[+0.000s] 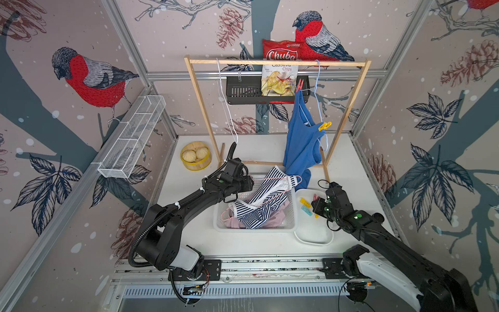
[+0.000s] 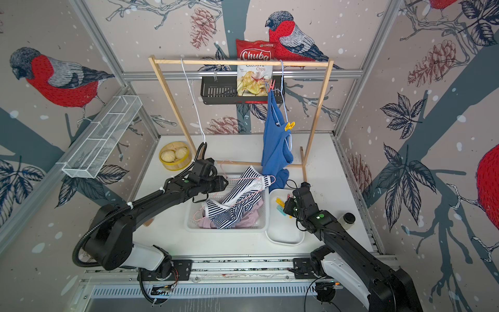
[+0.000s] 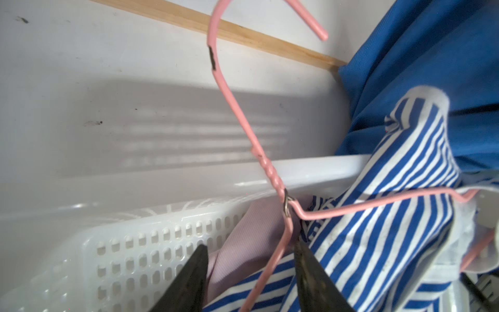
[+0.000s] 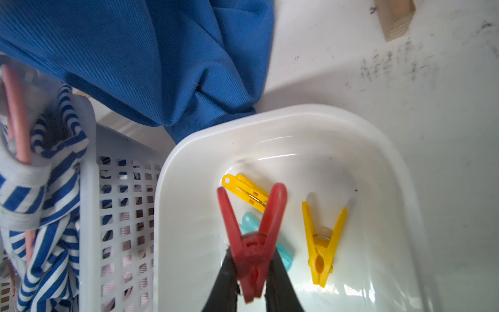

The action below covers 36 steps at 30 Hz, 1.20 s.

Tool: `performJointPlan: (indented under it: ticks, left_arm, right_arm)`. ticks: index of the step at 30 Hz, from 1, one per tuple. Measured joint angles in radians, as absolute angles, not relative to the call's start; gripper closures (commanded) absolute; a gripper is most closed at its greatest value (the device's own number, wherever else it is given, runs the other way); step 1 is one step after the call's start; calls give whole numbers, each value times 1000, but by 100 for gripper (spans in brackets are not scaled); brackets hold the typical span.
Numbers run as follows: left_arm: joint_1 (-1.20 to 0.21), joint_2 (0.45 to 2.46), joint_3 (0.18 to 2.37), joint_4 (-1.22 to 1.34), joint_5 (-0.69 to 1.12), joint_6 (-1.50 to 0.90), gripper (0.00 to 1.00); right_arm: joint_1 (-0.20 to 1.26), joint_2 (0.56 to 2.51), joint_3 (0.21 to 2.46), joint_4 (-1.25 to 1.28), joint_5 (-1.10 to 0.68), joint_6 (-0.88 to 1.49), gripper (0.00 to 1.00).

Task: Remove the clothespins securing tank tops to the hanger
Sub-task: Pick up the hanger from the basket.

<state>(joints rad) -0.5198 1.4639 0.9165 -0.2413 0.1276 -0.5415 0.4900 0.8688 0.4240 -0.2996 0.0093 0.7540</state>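
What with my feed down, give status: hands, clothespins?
Right hand shut on red clothespin over white tray. Left hand open astride pink hanger over basket. Striped top drapes hanger. Blue tank top pinned: second red clothespin, yellow clothespin.

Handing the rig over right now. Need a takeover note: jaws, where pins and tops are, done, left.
Left gripper: jaws apart around the pink hanger at the white basket, not clamped.
Right gripper: shut on a red clothespin above the white dish.
Done: two yellow clothespins and a teal clothespin lie in the dish; striped tank top and mauve tank top lie in the basket.
Left: drop the held pin; blue tank top hangs on the wooden rack, pinned by a second red clothespin and a third yellow clothespin.
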Motion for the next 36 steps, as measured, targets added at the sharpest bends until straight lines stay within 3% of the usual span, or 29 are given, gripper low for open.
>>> performJointPlan:
  ticks: [9, 14, 22, 30, 33, 36]
  left_arm:
    - [-562, 1431, 883, -295, 50, -383, 78]
    - [-593, 1430, 879, -296, 7, -326, 100]
    - [-661, 1427, 914, -339, -133, -282, 100]
    - [-751, 1335, 1014, -469, -326, -229, 100]
    - [-770, 1265, 1047, -501, -383, -213, 100]
    - [-777, 1189, 1073, -542, -412, -208, 100]
  right_arm:
    - [489, 889, 410, -270, -1, 753, 97]
    - [489, 893, 404, -270, -1, 754, 96]
    - [491, 901, 386, -267, -4, 754, 91]
    - [513, 924, 375, -262, -5, 758, 80]
    - [524, 925, 374, -254, -4, 759, 68]
    - [541, 924, 379, -247, -4, 760, 50]
